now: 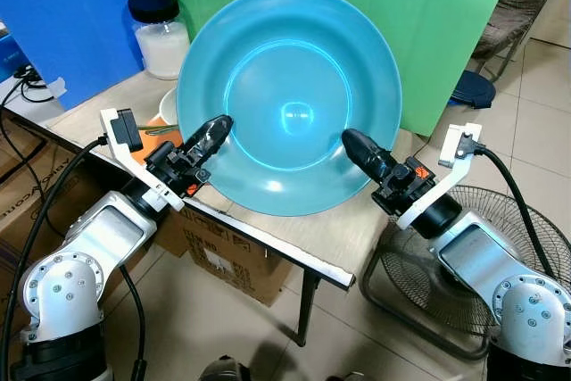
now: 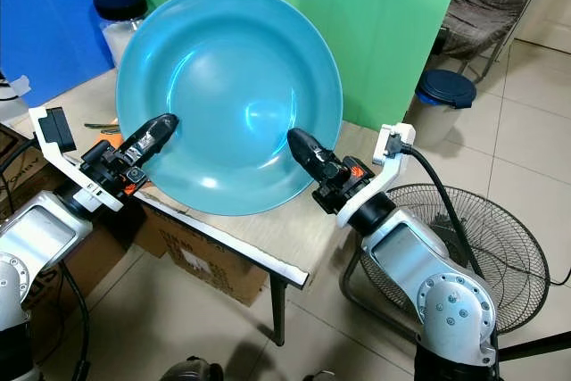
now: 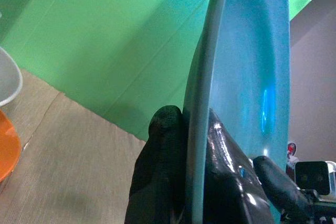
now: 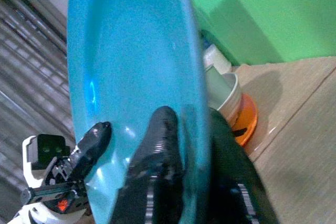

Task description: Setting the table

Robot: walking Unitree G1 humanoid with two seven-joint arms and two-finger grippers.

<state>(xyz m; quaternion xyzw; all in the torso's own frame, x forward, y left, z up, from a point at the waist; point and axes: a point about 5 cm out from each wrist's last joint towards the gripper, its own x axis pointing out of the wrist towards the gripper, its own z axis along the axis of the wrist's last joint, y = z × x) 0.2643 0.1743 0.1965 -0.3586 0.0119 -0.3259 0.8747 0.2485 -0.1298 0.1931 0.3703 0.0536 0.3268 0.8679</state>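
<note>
A large teal plate [image 1: 290, 95] is held up above the table, tilted so its hollow face looks at my head camera. My left gripper [image 1: 212, 134] is shut on the plate's lower left rim, and its fingers [image 3: 168, 145] pinch the edge from both sides. At the lower right rim my right gripper [image 1: 359, 147] is shut on the plate [image 4: 131, 51] in the same way. The plate hides most of the tabletop behind it.
The beige table [image 1: 294, 234] has a metal front edge and a cardboard box beneath. A white jar with a black lid [image 1: 161, 33] stands at the back left. White bowls on an orange dish [image 4: 236, 108] sit behind the plate. A floor fan [image 1: 464, 265] lies at the right.
</note>
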